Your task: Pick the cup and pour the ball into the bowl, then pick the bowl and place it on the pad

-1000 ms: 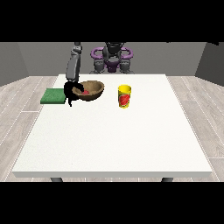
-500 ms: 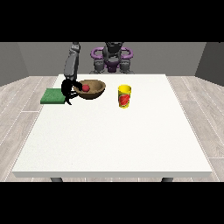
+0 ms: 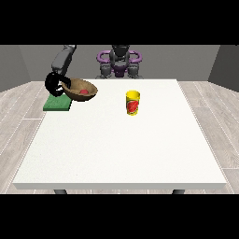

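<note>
You see the hand at the view's left [image 3: 54, 84] with its fingers curled round the rim of the brown bowl [image 3: 80, 89], holding it tilted just above the right edge of the green pad [image 3: 57, 103] at the far left of the white worktop [image 3: 121, 149]. The red ball [image 3: 84, 92] lies inside the bowl. The yellow cup [image 3: 133, 102] stands upright near the middle, well apart from the bowl.
</note>
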